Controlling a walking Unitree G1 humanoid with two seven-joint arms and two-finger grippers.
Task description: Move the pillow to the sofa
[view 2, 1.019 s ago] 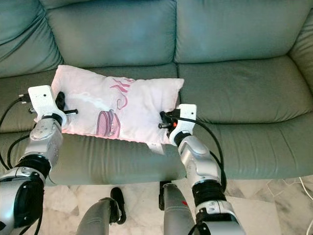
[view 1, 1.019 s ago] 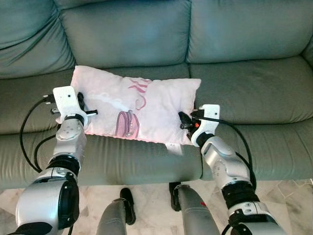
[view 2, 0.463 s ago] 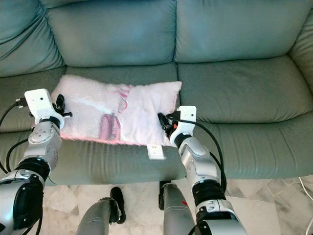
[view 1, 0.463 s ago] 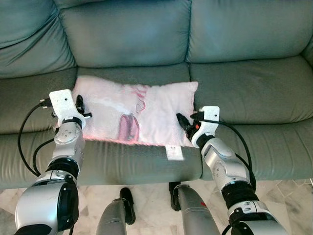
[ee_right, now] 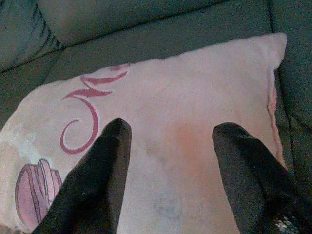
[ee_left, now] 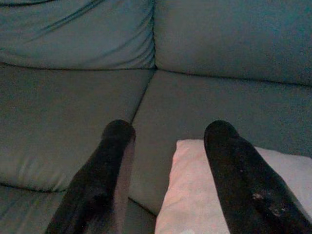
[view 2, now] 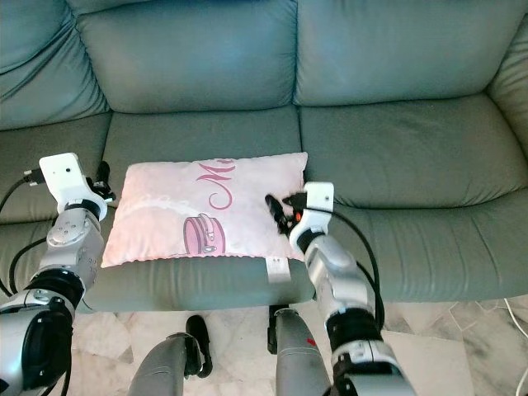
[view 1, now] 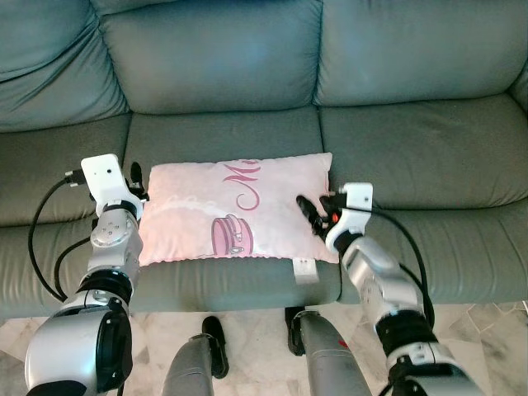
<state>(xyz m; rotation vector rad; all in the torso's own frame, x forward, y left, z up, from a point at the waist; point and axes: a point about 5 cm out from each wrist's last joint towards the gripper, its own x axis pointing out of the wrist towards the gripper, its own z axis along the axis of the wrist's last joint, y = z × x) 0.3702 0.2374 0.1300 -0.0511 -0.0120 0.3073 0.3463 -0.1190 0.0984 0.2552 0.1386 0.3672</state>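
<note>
Grey-green leather makes up the sofa [view 1: 388, 157], whose seat cushions and tall back cushions run across the scene, with pale marbled floor [view 1: 487, 330] showing below its front edge. On the middle seat cushion the pillow [view 1: 235, 210] lies flat, pink with a dark pink cursive letter and a small picture printed on it, a white tag hanging from its front edge over the cushion's lip. At the pillow's left end the left claw [ee_left: 168, 134] is spread open, one black finger over the bare seat and the other above the pillow's corner, gripping nothing. At the pillow's right end the right claw [ee_right: 170, 131] is likewise spread wide, both fingers [ee_right: 97, 170] hovering just over the pink fabric without closing on it. Both silver arms reach forward from the robot's body, black cables looping beside them, and the robot's legs stand close against the sofa's front.
</note>
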